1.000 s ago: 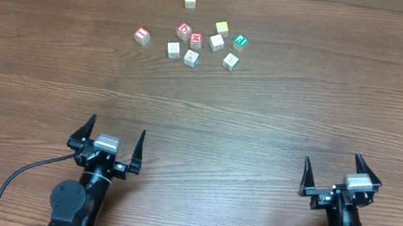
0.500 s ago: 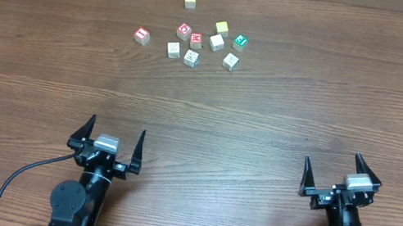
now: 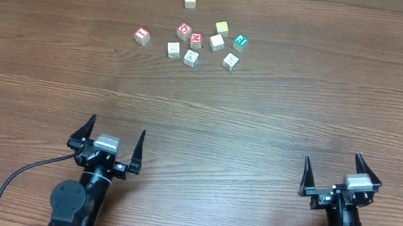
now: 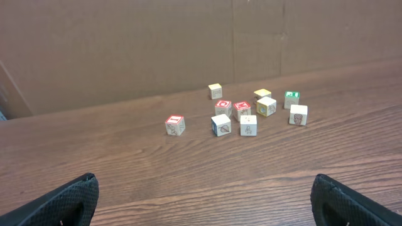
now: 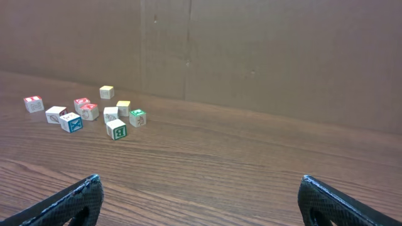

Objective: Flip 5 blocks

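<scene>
Since nothing's budged lately, left fingers (image 3: pixel 117 126) and right fingers (image 3: pixel 333 159) both hang wide open, blocks (image 3: pixel 191 58) far ahead, so flipping hasn't started, I'd say.

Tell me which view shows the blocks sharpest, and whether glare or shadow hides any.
Left wrist: sharpest, the blocks largest, soft short shadows. Overhead: even light, no glare, blocks tiny, letters barely legible. Right wrist: blocks small, slightly soft, far left.

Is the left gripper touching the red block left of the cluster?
Apart. The overhead view shows the left gripper far from the red block, with a wide stretch of bare table between them.
</scene>
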{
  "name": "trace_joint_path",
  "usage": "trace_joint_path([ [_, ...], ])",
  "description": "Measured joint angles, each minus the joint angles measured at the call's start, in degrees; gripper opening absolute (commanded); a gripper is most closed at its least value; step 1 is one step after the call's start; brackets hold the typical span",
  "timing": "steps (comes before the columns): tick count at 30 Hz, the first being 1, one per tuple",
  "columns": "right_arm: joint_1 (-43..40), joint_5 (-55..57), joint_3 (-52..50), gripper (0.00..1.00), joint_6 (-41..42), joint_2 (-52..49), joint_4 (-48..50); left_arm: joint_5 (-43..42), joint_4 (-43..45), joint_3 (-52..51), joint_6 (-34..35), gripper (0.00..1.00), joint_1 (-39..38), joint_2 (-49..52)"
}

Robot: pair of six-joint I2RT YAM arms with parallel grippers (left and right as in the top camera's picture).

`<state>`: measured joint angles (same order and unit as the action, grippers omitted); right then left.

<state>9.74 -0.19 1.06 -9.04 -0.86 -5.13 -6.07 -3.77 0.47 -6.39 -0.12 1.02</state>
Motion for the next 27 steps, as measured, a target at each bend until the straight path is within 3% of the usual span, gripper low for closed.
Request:
trace_joint_path([
  [20, 0.0, 0.0, 0.0, 1.0, 0.0, 0.0, 0.0, 0.0, 0.0, 0.0, 0.2, 1.0, 0.0, 0.0],
  [27, 0.0, 0.0, 0.0, 1.0, 0.0, 0.0, 0.0, 0.0, 0.0, 0.0, 4.2, 1.0, 0.0, 0.0],
])
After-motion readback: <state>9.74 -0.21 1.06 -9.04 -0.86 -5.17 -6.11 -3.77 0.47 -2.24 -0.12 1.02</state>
